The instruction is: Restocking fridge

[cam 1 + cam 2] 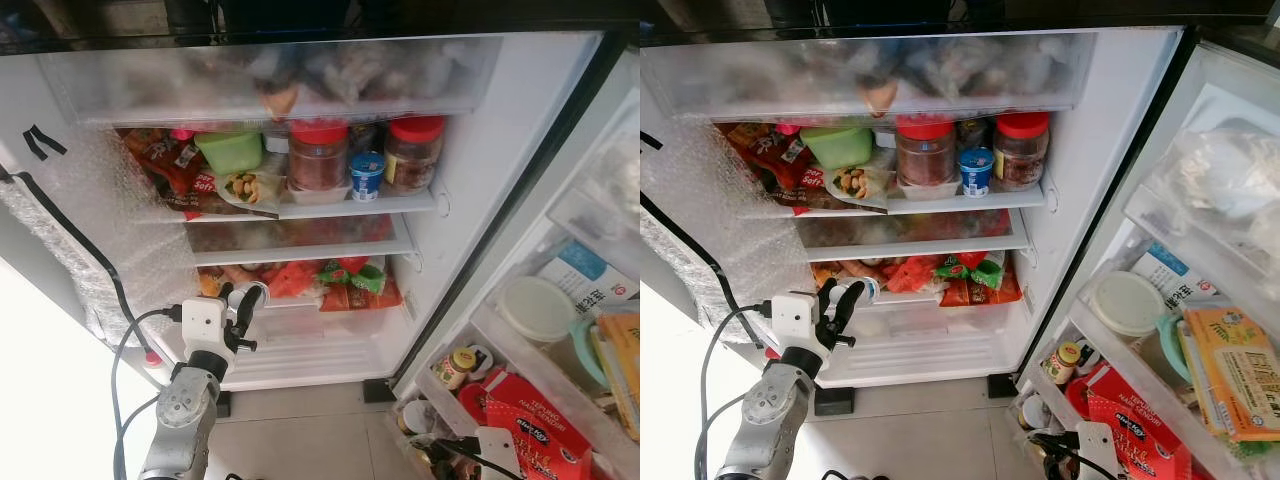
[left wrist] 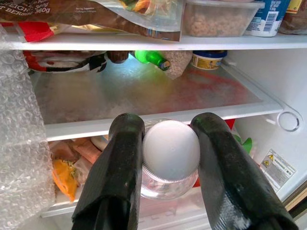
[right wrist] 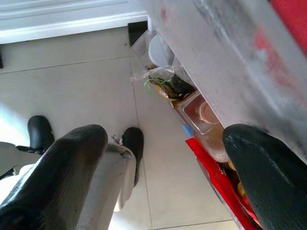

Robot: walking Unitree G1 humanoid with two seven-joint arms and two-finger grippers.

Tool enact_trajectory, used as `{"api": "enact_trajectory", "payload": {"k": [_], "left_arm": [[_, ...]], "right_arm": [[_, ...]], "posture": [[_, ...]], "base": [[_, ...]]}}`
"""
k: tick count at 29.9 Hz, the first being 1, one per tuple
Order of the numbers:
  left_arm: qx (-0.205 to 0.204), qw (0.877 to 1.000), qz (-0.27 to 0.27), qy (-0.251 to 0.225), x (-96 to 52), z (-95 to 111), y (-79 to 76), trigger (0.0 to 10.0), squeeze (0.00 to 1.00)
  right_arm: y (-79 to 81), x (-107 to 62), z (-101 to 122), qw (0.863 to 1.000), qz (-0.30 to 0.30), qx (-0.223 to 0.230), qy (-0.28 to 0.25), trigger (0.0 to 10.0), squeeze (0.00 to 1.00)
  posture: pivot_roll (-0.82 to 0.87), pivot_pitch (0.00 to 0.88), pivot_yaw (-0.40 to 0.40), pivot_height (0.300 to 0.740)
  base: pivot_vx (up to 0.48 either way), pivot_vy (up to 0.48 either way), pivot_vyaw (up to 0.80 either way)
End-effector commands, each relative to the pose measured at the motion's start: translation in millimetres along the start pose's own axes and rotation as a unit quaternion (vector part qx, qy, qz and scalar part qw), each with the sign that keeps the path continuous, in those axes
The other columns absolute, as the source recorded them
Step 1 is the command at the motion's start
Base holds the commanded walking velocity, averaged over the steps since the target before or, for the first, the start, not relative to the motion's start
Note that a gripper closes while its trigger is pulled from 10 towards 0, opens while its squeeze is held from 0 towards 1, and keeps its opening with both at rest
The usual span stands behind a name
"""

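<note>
My left hand (image 1: 243, 308) is clamped on a white-capped clear jar (image 2: 169, 158), held in front of the fridge's lower shelf (image 1: 300, 350), cap towards my wrist, long axis running into the fridge. I judge placing it remains. My right hand (image 3: 163, 167) hangs open and empty by the door bins (image 1: 520, 350).

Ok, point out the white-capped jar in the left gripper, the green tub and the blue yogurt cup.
white-capped jar (image 2: 170, 149), left wrist view, on its cap.
left gripper (image 1: 243, 300), left eye view, between fingertips.
green tub (image 1: 229, 151), left eye view, front wall.
blue yogurt cup (image 1: 367, 176), left eye view, side label.
</note>
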State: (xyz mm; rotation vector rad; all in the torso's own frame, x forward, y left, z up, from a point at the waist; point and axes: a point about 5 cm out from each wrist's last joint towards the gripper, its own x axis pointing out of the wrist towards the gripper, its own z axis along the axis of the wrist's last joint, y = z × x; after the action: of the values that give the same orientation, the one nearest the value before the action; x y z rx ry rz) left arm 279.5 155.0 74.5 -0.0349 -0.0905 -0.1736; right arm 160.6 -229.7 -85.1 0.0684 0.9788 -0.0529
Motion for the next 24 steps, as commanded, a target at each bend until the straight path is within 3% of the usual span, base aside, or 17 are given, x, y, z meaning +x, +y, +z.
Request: {"api": "enact_trajectory", "payload": {"k": [1,17,24], "left_arm": [[0.004,1.0,-0.004,-0.001,-1.0,1.7,-1.3,10.0,0.0],[0.004,1.0,-0.006,-0.003,1.3,2.7,-1.6,10.0,0.0],[0.004,1.0,-0.015,-0.014,4.5,9.1,-5.9,10.0,0.0]], "right_arm": [[-5.0,-1.5,-2.4,1.0,-0.008,-0.005,0.005,10.0,0.0],[-3.8,-1.1,-1.4,1.0,-0.005,-0.009,0.004,10.0,0.0],[-3.7,-1.0,-1.1,1.0,-0.004,-0.013,0.004,10.0,0.0]], "posture": [[0.0,0.126,-0.021,0.736],[0.01,0.118,-0.02,0.633],[0.01,0.118,-0.019,0.628]], "base": [[0.0,0.0,0.0],[0.0,0.0,0.0],[0.0,0.0,0.0]]}}
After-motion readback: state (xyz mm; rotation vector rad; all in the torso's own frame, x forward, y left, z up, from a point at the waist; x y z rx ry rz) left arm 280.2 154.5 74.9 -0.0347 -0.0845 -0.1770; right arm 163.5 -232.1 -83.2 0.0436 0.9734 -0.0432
